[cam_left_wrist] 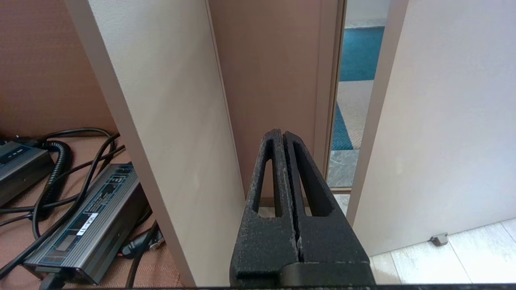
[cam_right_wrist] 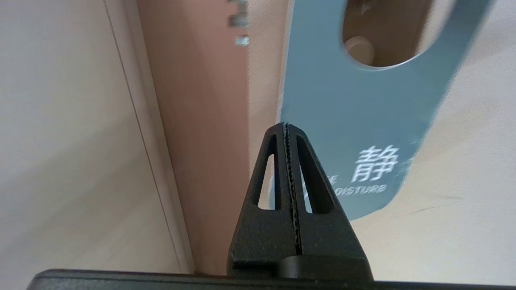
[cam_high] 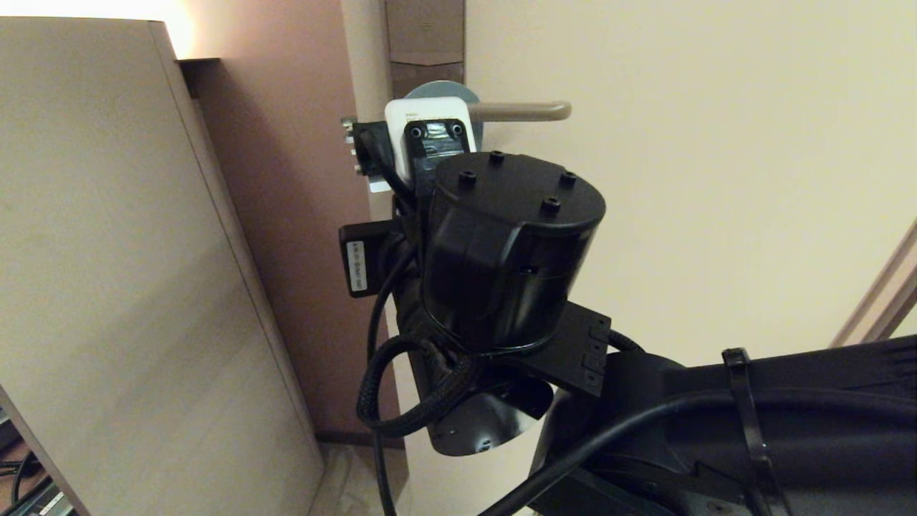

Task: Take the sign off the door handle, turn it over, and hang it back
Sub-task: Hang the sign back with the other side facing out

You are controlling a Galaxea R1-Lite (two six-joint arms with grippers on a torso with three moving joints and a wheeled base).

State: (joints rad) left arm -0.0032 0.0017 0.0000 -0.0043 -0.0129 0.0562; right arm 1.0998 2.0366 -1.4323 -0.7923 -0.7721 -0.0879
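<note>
Upper right of the right wrist view, the teal sign (cam_right_wrist: 354, 117) hangs with the door handle (cam_right_wrist: 360, 49) showing through its oval hole. Right gripper (cam_right_wrist: 286, 125), jaws clenched empty, points at the sign's edge. Left gripper (cam_left_wrist: 282, 133), parked low, is likewise clenched.

Quick headcount. One flat teal card sign (cam_right_wrist: 346, 112) with white lettering and a single oval hole. One slim grey-bronze metal lever door handle (cam_high: 526, 110). Two black robot grippers: the left gripper (cam_left_wrist: 283, 135) and the right gripper (cam_right_wrist: 286, 126), each with two fingers pressed together. Down on the brown floor (cam_left_wrist: 36, 80) there are two grey ribbed metal power bricks, the nearer one (cam_left_wrist: 90, 221) and a second at the frame's edge (cam_left_wrist: 18, 165), plus a bundle of black cables (cam_left_wrist: 60, 169) too tangled to count. One small grey metal door stop (cam_left_wrist: 438, 239) sits on the pale tiles.
</note>
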